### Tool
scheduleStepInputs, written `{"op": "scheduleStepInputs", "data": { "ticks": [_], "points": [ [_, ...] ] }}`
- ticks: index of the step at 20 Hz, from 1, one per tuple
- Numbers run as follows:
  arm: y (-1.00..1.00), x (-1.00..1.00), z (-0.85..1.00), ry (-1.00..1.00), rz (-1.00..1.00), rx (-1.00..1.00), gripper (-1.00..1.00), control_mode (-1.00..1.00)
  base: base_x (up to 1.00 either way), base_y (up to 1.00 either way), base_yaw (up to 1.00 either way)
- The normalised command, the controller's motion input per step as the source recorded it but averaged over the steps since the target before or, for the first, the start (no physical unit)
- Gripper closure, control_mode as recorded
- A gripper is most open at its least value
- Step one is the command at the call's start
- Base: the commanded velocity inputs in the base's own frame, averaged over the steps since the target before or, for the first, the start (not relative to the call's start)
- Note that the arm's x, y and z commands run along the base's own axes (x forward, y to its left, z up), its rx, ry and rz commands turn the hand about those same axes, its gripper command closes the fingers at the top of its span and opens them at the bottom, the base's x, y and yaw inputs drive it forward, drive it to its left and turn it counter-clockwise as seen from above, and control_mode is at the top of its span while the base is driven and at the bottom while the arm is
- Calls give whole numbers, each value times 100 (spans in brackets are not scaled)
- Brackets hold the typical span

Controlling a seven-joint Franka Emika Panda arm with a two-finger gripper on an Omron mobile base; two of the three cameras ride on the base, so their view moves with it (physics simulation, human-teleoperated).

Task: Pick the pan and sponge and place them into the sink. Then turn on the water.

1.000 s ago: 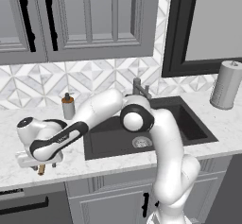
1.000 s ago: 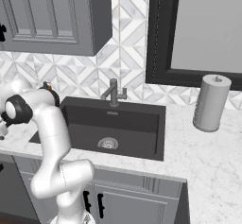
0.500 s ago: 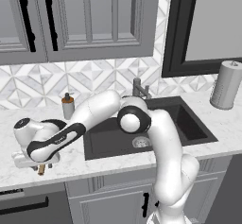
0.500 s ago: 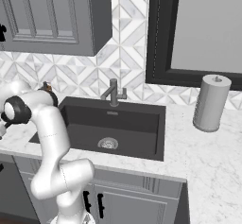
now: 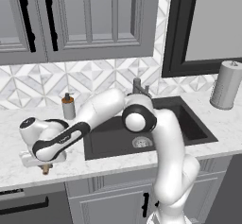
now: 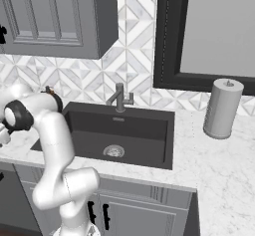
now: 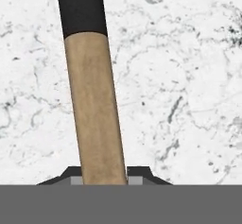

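Note:
In the hand view the pan's light wooden handle (image 7: pixel 92 105) runs up from between my fingertips (image 7: pixel 140 175) into its black neck (image 7: pixel 80 5), lying on white marble. My gripper (image 7: pixel 104 178) is shut on that handle. From the left base view the gripper (image 5: pixel 45 165) sits low on the counter left of the sink (image 5: pixel 189 124), with the handle's brown end (image 5: pixel 46 169) poking out below the hand. My arm hides the pan's round body. The dark sink (image 6: pixel 149 153) holds a round drain. The sponge and the water are out of view.
A grey soap bottle (image 5: pixel 68 107) with a brown collar stands on the counter behind my forearm. The grey faucet (image 5: pixel 138 87) (image 6: pixel 119 98) rises behind the sink. A paper towel roll (image 5: pixel 225 85) (image 6: pixel 223 108) stands on the right counter. Cabinets hang above.
The gripper's jaws have closed on the pan's handle. The arm has stayed over the left counter, barely moving.

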Motion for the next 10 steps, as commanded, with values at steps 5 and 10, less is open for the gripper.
{"op": "scheduleStepInputs", "data": {
  "ticks": [5,10],
  "points": [
    [-50,-31,19,-8,-3,6,100,-100,0,0,0],
    [-56,-45,83,-10,0,11,100,-100,0,0,0]
  ]
}}
